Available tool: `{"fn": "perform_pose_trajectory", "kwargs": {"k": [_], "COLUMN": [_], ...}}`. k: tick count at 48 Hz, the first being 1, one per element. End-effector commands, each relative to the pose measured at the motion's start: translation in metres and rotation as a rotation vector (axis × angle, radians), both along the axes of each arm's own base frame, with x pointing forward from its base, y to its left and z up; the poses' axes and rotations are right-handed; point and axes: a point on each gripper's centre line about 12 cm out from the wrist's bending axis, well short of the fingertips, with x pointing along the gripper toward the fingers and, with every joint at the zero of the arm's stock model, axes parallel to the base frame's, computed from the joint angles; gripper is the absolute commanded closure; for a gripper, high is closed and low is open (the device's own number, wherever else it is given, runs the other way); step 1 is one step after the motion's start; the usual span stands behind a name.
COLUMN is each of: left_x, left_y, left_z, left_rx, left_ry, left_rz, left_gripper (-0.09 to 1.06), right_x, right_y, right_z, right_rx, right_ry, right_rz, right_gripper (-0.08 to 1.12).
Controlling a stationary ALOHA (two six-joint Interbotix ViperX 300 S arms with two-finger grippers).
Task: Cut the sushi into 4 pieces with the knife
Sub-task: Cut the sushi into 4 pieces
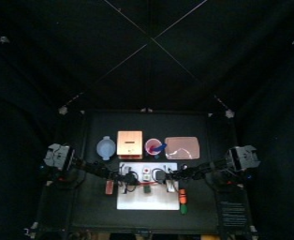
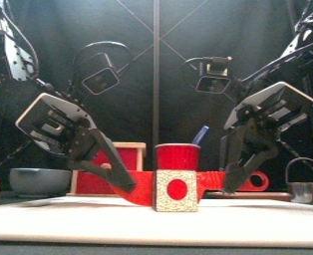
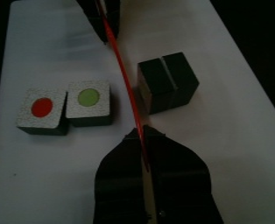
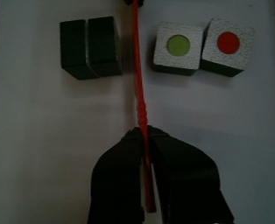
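On the white cutting board [image 1: 150,199] the sushi lies in three parts: a dark green double block [image 4: 88,48], a green-centred piece [image 4: 179,49] and a red-centred piece [image 4: 229,48]. A thin red knife [image 4: 140,79] stands on edge in the gap between the double block [image 3: 167,80] and the green-centred piece [image 3: 89,105]. My left gripper [image 3: 140,136] is shut on the knife [image 3: 123,70]. My right gripper [image 4: 143,131] is shut on it too. In the front view both grippers hang low over the board, left [image 2: 106,171] and right [image 2: 236,169], behind the double block.
Behind the board stand a red cup [image 2: 179,155] holding a blue knife [image 2: 199,132], the wooden box [image 1: 129,145], a blue-grey bowl [image 2: 40,180], the pink tray [image 1: 183,147] and a metal cutter [image 2: 303,185] at the right.
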Motion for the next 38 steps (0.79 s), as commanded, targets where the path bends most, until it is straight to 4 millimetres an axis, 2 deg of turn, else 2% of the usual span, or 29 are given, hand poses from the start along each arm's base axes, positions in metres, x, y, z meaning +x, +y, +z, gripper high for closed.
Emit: {"fn": "perform_pose_trajectory", "kwargs": {"k": [1,14,23,30,38], "left_x": [0.014,0.014,0.016,0.015,0.013], "left_y": [0.007,0.013,0.012,0.005,-0.017], "left_z": [0.014,0.028,0.045,0.058,0.065], "left_rx": [0.018,0.035,0.041,0.038,0.028], "left_ry": [-0.055,-0.094,-0.141,-0.177,-0.197], "left_rz": [-0.003,-0.014,-0.029,-0.049,-0.105], "left_gripper": [0.73,0.73,0.73,0.73,0.73], "right_x": [0.013,0.012,0.012,0.007,0.004], "right_y": [-0.017,-0.017,-0.015,-0.009,0.005], "right_z": [0.022,0.035,0.053,0.060,0.066], "right_rx": [-0.003,-0.008,-0.007,-0.003,0.011], "right_ry": [-0.077,-0.099,-0.142,-0.157,-0.173], "right_rz": [-0.041,-0.041,-0.034,-0.020,0.012], "right_gripper": [0.94,0.94,0.94,0.94,0.94]}}
